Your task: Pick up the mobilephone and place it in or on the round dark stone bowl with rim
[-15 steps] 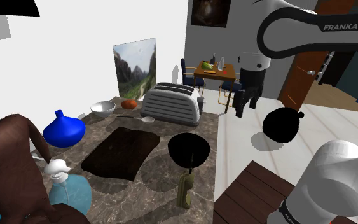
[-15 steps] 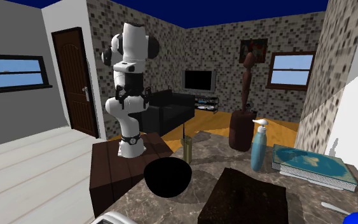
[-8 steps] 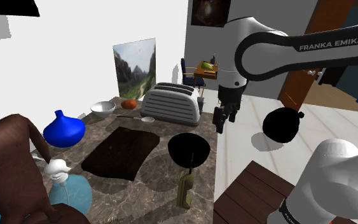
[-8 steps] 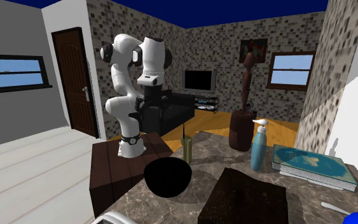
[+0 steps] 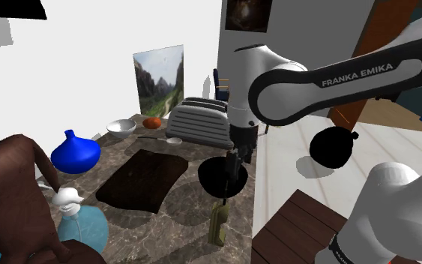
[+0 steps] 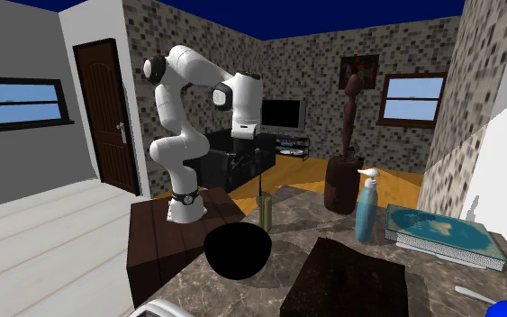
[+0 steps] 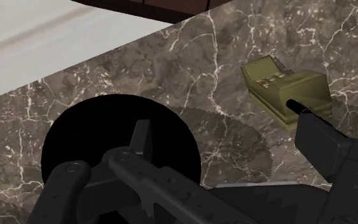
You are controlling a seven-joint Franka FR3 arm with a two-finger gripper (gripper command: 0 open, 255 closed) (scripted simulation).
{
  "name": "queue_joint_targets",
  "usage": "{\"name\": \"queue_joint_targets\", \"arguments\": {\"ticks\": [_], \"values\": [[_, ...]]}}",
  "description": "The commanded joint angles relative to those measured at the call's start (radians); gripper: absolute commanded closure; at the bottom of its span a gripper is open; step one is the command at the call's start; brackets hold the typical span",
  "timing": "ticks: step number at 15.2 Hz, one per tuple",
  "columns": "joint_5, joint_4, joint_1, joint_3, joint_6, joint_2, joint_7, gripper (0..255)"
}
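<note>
The phone [image 5: 218, 221] stands upright on the marble worktop [image 5: 190, 154], just beside the black bowl [image 5: 222, 178]; the end effector [image 5: 235, 159] hangs over the bowl. The second exterior view sets the phone [image 6: 263, 212] behind the bowl [image 6: 236, 250]. In the wrist view, the end effector [image 7: 220, 121] is released, holding nothing, with its fingers apart above the bowl [image 7: 107, 146] and the phone [image 7: 279, 86].

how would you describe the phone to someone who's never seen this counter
On the marble counter, find the black bowl near the edge. Just beside it, toward the robot's stand, stands the phone: a small olive-green handset, upright, with a thin black antenna on top. Nothing else near it is olive.
</note>
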State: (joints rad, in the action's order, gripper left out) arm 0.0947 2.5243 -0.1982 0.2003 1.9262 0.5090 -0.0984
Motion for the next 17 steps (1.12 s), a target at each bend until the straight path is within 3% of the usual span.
{"name": "queue_joint_targets", "arguments": {"ticks": [1,8,17], "values": [[0.014,-0.007,-0.022,0.027,0.054,-0.057,-0.001,0],[0.036,-0.057,-0.09,0.118,0.195,-0.238,-0.014,0],[0.031,0.003,-0.09,0.13,0.31,-0.294,-0.022,0]]}}
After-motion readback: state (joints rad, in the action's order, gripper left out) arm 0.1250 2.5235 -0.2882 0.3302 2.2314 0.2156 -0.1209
